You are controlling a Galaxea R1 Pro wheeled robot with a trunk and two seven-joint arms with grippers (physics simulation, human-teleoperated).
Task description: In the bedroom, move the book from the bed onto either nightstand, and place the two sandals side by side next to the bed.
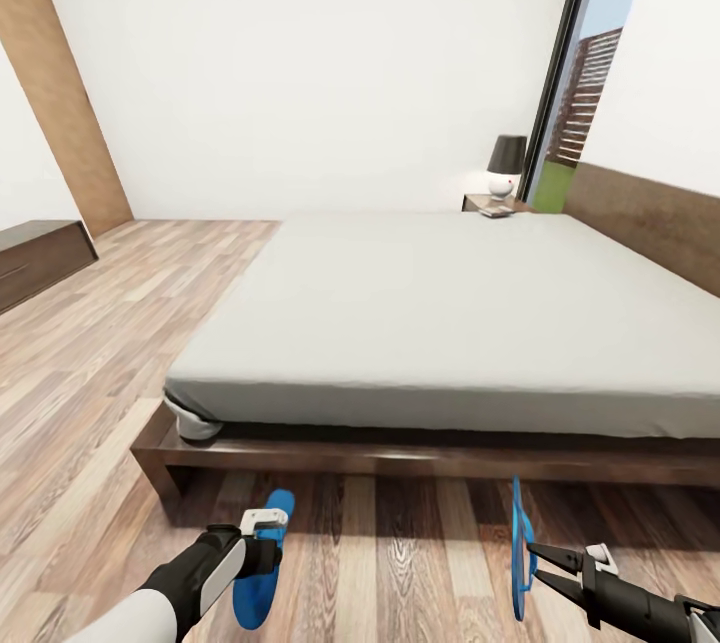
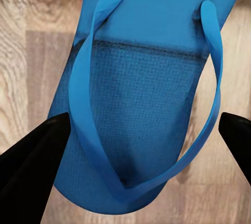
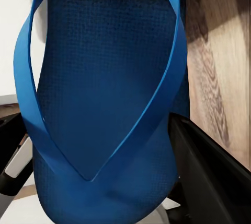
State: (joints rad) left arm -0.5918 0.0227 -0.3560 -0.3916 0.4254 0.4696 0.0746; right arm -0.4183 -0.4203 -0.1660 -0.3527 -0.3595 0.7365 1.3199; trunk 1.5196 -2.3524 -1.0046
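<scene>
Though unlabelled, blue sandals (image 1: 262,563) before bed (image 1: 440,313)

place: I stand in a home bedroom | signs: large low dark-wood bed with pale grey mattress (image 1: 440,323) | small dark nightstand (image 1: 480,204) with black-shaded lamp (image 1: 506,166) | brown wood-plank floor (image 1: 90,363)

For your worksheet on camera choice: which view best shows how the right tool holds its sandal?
The head view: the right tool grips its sandal on edge above the floor before the bed. The right wrist view shows that sandal close up, straps facing the camera. The left wrist view shows the other sandal.
</scene>
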